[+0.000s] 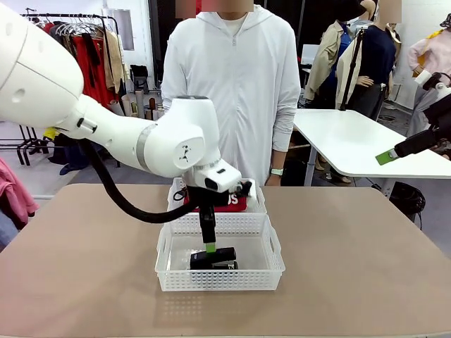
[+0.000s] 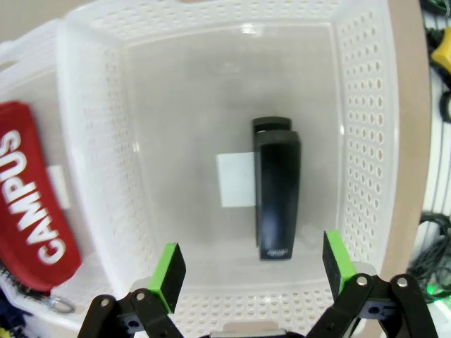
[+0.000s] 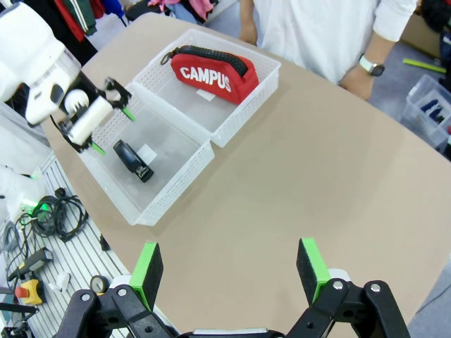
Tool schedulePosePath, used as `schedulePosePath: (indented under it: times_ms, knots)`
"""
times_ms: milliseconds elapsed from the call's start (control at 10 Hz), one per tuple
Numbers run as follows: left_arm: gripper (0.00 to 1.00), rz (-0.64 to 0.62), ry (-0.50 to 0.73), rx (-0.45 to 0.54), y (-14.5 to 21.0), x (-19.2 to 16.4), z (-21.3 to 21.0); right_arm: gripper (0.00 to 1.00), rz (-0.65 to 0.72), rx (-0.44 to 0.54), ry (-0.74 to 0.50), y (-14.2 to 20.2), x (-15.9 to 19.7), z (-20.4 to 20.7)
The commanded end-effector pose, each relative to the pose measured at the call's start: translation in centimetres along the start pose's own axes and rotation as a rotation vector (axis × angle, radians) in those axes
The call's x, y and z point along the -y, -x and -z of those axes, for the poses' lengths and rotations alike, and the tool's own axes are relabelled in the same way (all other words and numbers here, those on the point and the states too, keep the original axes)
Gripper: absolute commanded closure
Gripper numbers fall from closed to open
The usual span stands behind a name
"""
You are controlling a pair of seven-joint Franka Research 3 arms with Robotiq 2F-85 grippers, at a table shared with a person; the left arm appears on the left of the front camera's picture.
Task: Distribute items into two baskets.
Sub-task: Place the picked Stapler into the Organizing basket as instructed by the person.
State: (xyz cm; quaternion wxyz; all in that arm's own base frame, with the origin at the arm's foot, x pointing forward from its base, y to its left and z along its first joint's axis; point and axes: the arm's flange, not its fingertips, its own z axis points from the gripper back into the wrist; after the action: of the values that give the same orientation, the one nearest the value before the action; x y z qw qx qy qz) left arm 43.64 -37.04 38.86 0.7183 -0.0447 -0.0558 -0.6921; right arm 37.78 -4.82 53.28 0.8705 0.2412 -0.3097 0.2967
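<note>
A black stapler [image 1: 213,259] [image 2: 276,193] [image 3: 132,160] lies flat on the clear floor of the near white basket [image 1: 220,283] [image 2: 366,105] [image 3: 184,174]. My left gripper [image 1: 210,245] [image 2: 250,266] [image 3: 95,121] hangs just above it, open, with its green pads [image 2: 168,276] spread wider than the stapler and holding nothing. The red CAMPUS pouch [image 1: 232,201] [image 2: 28,201] [image 3: 211,74] rests in the far basket [image 1: 258,205] [image 2: 32,84] [image 3: 261,91], which touches the near one. High over the table's right side, my right gripper [image 3: 229,264] is open and empty.
A person in a white hoodie [image 1: 232,84] stands at the far edge, one hand with a watch [image 3: 371,67] near the table. Bare tan tabletop [image 1: 352,253] spreads on both sides of the baskets. Cables [image 3: 49,211] lie on the floor beyond the table's edge.
</note>
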Motion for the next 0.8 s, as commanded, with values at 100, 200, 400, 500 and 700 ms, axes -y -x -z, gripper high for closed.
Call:
schedulePosePath:
  times_ms: [100,200,400,500,700]
  knots:
    - [0.0,-0.192,-0.006,0.12,4.5,-3.7,-6.8,0.0,0.001,0.003,0.0,0.0,0.0,-0.1]
    - [0.0,-0.247,0.045,0.197,6.8,-5.7,-8.8,0.0,0.001,0.003,0.0,0.0,0.0,-0.1]
    - [0.0,-0.375,0.043,0.283,12.2,-7.8,-11.5,0.0,0.001,0.003,0.0,0.0,0.0,-0.1]
    - [0.0,-0.44,0.019,0.336,14.7,-8.0,-13.0,0.0,0.001,0.003,0.0,0.0,0.0,-0.1]
    - [0.0,-0.528,-0.01,0.456,19.1,-7.0,-17.5,0.0,0.001,0.003,0.0,0.0,0.0,-0.1]
